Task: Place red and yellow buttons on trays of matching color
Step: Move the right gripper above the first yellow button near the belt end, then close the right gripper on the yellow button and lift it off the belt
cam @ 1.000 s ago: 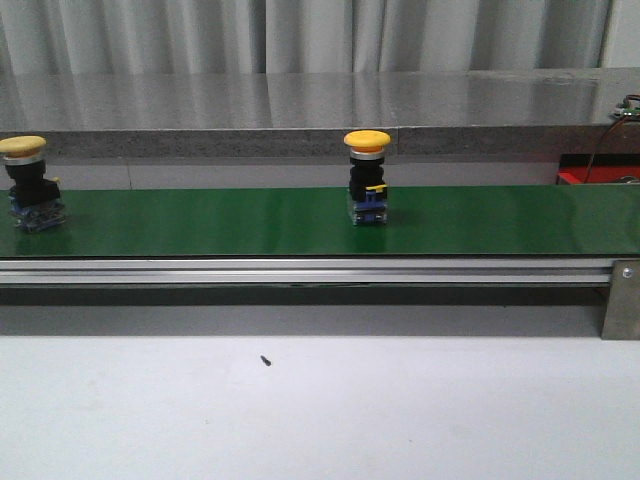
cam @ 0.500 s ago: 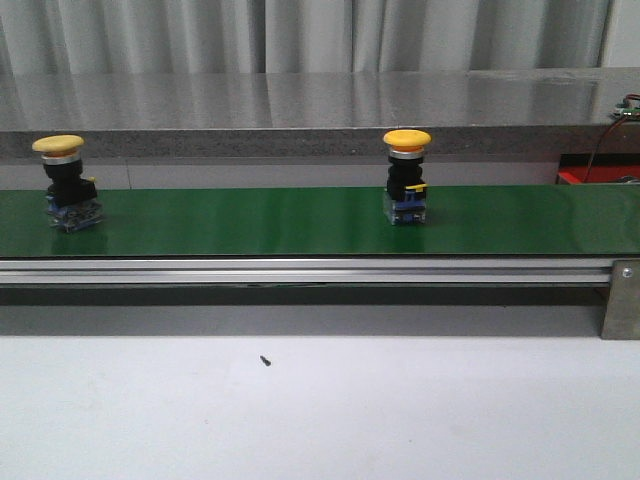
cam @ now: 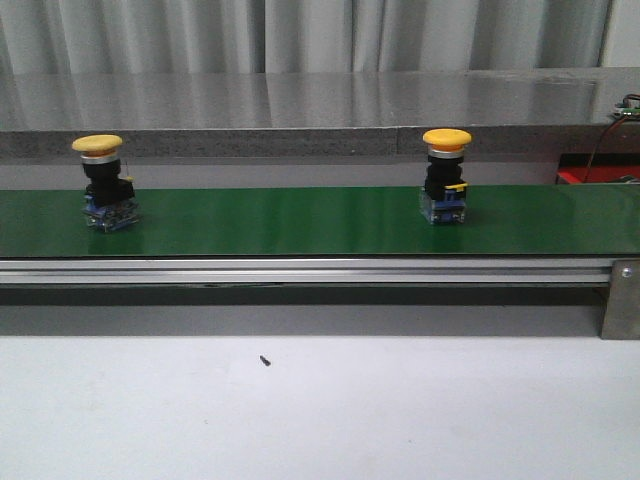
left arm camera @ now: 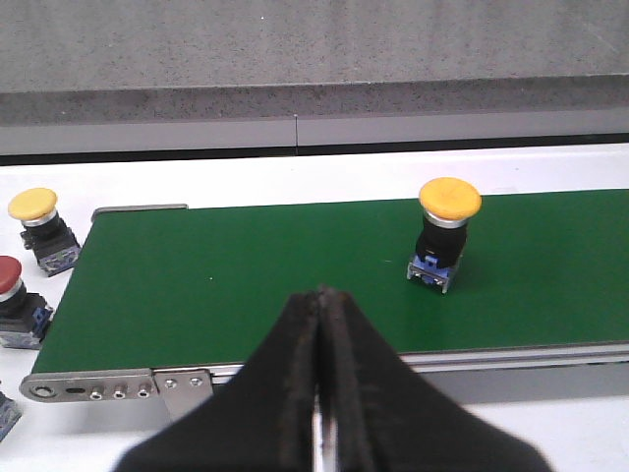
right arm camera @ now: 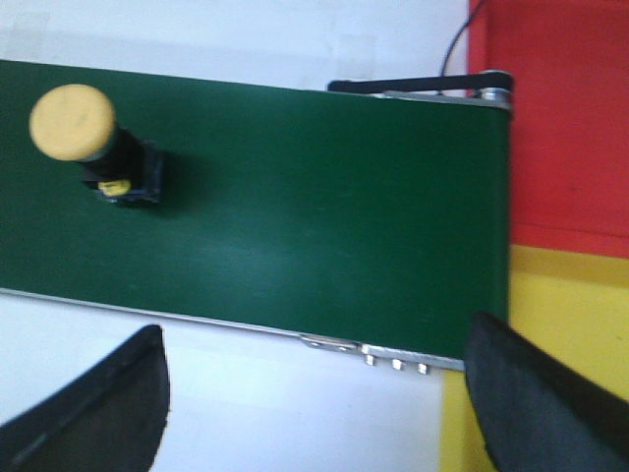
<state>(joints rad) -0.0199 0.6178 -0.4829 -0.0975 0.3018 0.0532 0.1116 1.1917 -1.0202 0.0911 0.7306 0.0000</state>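
Two yellow-capped buttons ride the green belt, one at the left and one right of centre. The left wrist view shows the left button beyond my left gripper, which is shut on nothing above the belt's near edge. Beside the belt's end stand another yellow button and a red button. My right gripper is open and empty over the white table. The right button is on the belt ahead of it. A red tray and a yellow tray lie past the belt's end.
A grey stone ledge runs behind the belt. An aluminium rail edges the belt's front, with a metal bracket at the right. A sliver of the red tray and dark wires show at the far right.
Both yellow buttons have travelled to the right along the belt, still upright. Neither gripper shows in the front view.
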